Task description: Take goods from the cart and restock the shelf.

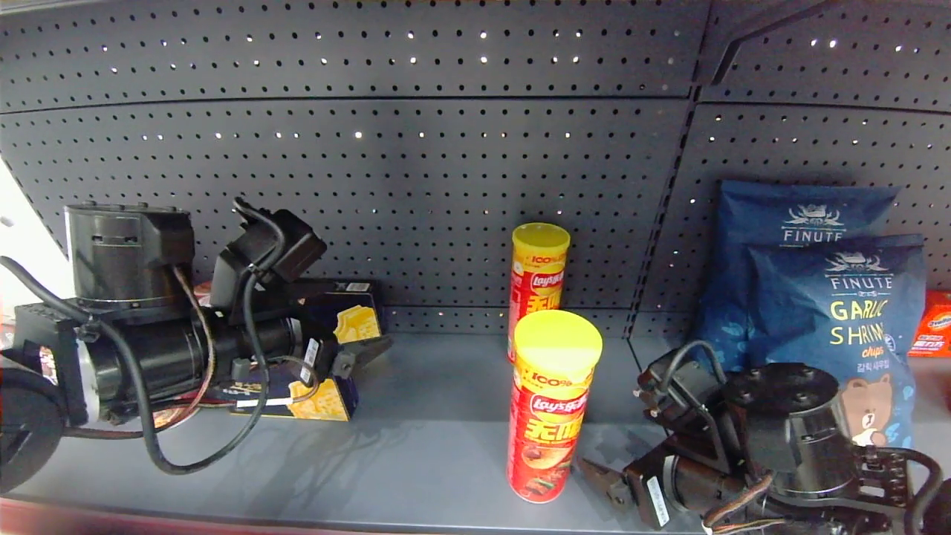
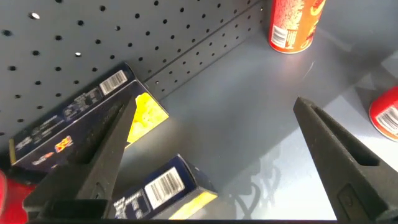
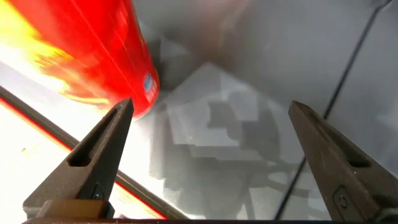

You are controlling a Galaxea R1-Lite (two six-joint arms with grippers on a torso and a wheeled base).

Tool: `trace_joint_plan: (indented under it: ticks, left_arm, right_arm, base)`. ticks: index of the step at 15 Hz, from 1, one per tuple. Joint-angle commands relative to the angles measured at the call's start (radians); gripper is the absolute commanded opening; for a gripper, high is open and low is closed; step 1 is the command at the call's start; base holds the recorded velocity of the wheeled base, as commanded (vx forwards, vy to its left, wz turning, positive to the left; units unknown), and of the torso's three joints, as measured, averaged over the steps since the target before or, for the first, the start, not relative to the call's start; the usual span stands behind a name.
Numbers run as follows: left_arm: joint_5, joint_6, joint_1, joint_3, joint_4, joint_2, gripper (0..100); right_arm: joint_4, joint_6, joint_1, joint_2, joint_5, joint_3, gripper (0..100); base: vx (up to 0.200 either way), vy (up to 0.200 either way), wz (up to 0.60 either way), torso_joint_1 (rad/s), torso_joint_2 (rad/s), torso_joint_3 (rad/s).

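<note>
On shelf (image 1: 416,438) | left gripper (image 2: 214,106) spread, boxes (image 1: 355,316) half-hidden | right gripper (image 3: 211,106) spread beside can (image 1: 553,405)

Take the front can (image 1: 553,405) as your landmark: it stands on the shelf (image 1: 416,453) near the front edge. Just behind it you have a second can (image 1: 538,279), near the pegboard wall (image 1: 416,186). Well to its left lie two boxes, the rear box (image 1: 356,312) behind the front box (image 1: 327,397), with the left gripper (image 1: 371,351) above them. To its right, the front bag (image 1: 847,312) overlaps the rear bag (image 1: 773,223). The right gripper (image 1: 594,472) sits just right of the can's base.
</note>
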Motion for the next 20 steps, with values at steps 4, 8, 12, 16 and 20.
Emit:
trace_joint_plan:
  ticks: [4, 8, 12, 16, 20]
  left_arm:
    - [0.000, 0.030, 0.001, 0.096, 0.001, -0.155, 100]
    - [-0.001, 0.019, 0.045, 0.215, 0.001, -0.311, 100]
    - [-0.001, -0.008, 0.166, 0.430, 0.010, -0.593, 100]
    - [0.017, -0.085, 0.307, 0.628, 0.072, -0.882, 100]
    - [0.161, -0.088, 0.424, 0.734, 0.291, -1.207, 100]
  right_arm:
    - [0.005, 0.001, 0.005, -0.102, -0.007, 0.010, 100]
    - [0.001, 0.001, -0.010, -0.148, -0.019, 0.025, 100]
    - [0.004, 0.001, -0.058, -0.280, -0.053, 0.084, 100]
    - [0.015, -0.001, -0.231, -0.472, -0.051, 0.229, 100]
    - [0.205, 0.001, -0.618, -0.861, -0.050, 0.400, 100]
  base:
    - [0.000, 0.000, 0.00, 0.000, 0.00, 0.000]
    - [0.000, 0.000, 0.00, 0.000, 0.00, 0.000]
    - [0.000, 0.000, 0.00, 0.000, 0.00, 0.000]
    - [0.000, 0.000, 0.00, 0.000, 0.00, 0.000]
    - [0.000, 0.000, 0.00, 0.000, 0.00, 0.000]
